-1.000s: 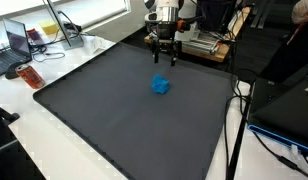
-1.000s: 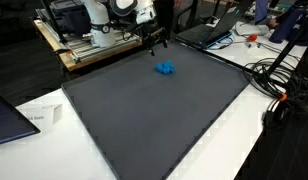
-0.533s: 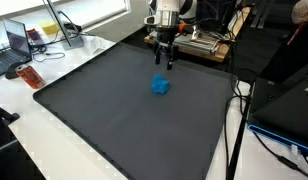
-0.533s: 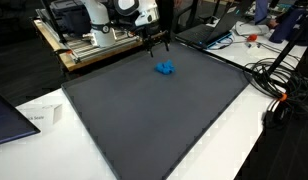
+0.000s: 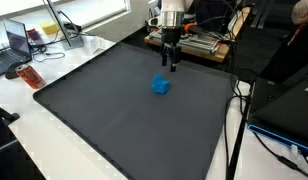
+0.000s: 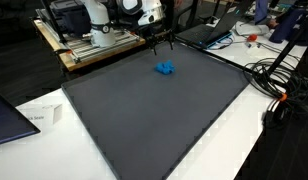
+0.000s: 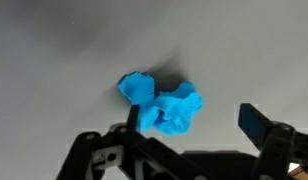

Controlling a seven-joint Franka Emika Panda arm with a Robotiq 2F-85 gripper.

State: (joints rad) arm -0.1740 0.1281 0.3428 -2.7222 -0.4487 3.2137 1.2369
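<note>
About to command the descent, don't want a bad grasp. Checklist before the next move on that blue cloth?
1. Jaws open: ok.
2. Crumpled blue cloth inside the jaws' span, wrist view: ok.
3. Jaws apart from cloth, no contact: ok.
4. Dark mat around cloth free of other things: ok.
5. Cables off the mat: ok.
6. Jaws straight above cloth: no; whether tilted, cannot tell.

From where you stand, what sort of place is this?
Most likely a lab or office workspace: a laptop on a white desk, loose cables beside a big dark mat, and a robot arm whose open tool hangs close above a crumpled blue object.
</note>
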